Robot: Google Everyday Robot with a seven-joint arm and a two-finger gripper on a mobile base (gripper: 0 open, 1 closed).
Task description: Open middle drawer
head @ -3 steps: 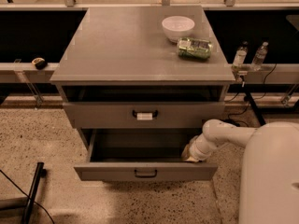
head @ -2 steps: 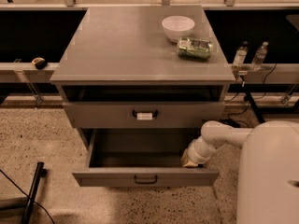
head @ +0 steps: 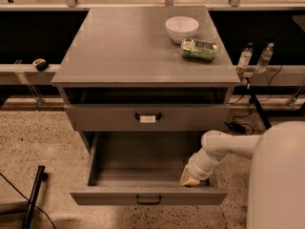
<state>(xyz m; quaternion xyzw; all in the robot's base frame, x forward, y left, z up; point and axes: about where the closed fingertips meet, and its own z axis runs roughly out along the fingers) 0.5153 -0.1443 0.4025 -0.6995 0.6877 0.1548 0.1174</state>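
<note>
The middle drawer (head: pixel 114 196) is the wide grey one with a plain black loop handle (head: pixel 148 200). It stands pulled far out of the grey cabinet, and its inside looks bare. Above it, the top drawer (head: pixel 95 118), with a white tag on its handle, is closed. My white arm comes in from the right. My gripper (head: pixel 190 179) reaches down into the open drawer at its right front corner, just behind the front panel. The lowest drawer is hidden under the open one.
On the cabinet top (head: pixel 119 46) stand a white bowl (head: pixel 182 28) and a green packet (head: pixel 198 49). Two bottles (head: pixel 255 57) stand on a rail to the right. Cables lie on the speckled floor at the right, and a black pole (head: pixel 33 194) lies at the lower left.
The middle drawer has slid further out toward the camera, and my gripper has moved forward with it at the drawer's right front corner.
</note>
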